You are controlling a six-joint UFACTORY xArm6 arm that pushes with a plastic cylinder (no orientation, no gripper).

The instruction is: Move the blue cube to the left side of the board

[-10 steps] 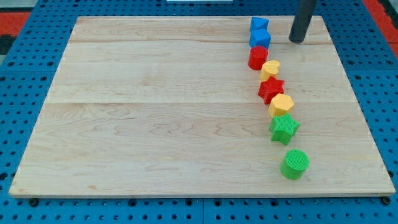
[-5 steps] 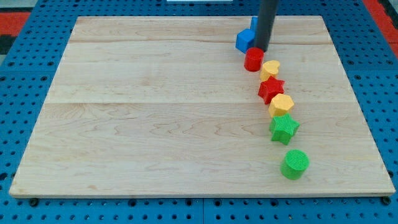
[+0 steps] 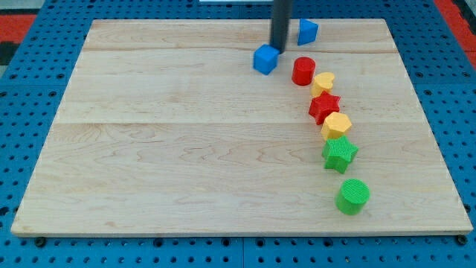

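Observation:
The blue cube (image 3: 265, 59) lies on the wooden board (image 3: 186, 134) near the view's top, right of centre. My tip (image 3: 277, 47) stands just up and to the right of the cube, touching or almost touching it. A second blue block (image 3: 307, 31), angular in shape, lies to the right of the rod near the board's top edge.
A column of blocks runs down the board's right part: red cylinder (image 3: 303, 71), yellow heart (image 3: 323, 83), red star (image 3: 324, 107), yellow hexagon (image 3: 336, 125), green star (image 3: 339, 154), green cylinder (image 3: 352, 196). Blue pegboard surrounds the board.
My tip has moved left from the board's top right, past the other blue block. The blue cube has slid left and slightly down, away from the red cylinder and the other blue block.

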